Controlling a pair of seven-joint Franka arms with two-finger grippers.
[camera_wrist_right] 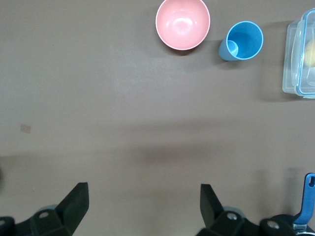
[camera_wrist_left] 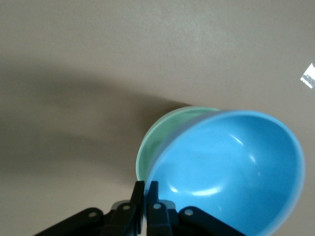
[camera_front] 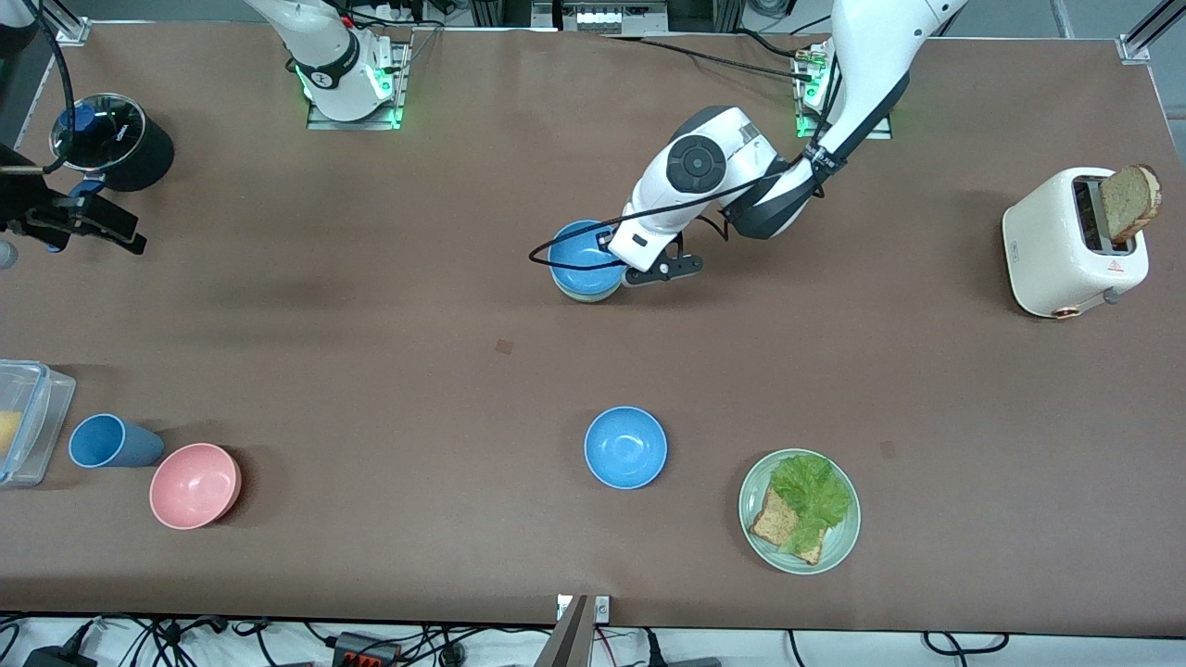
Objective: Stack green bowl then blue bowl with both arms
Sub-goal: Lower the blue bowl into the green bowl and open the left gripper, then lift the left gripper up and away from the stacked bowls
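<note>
Lettuce plate (camera_front: 839, 547) lies nearest; left gripper (camera_wrist_left: 146, 196) fingers pinch blue bowl (camera_wrist_left: 231, 172) rim over green bowl (camera_wrist_left: 162, 135); right gripper (camera_wrist_right: 142, 201) fingers spread.

No words, brands or numbers can be read anywhere. The only sign is a small red warning triangle on the white toaster (camera_front: 1075, 245), at about 4 o'clock on its side; a small dark mark near its 9 o'clock edge is illegible.

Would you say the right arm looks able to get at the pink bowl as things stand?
Probably yes: the right gripper hangs open over bare table, nothing stands between it and the pink bowl, and only a blue cup sits beside that bowl.
</note>
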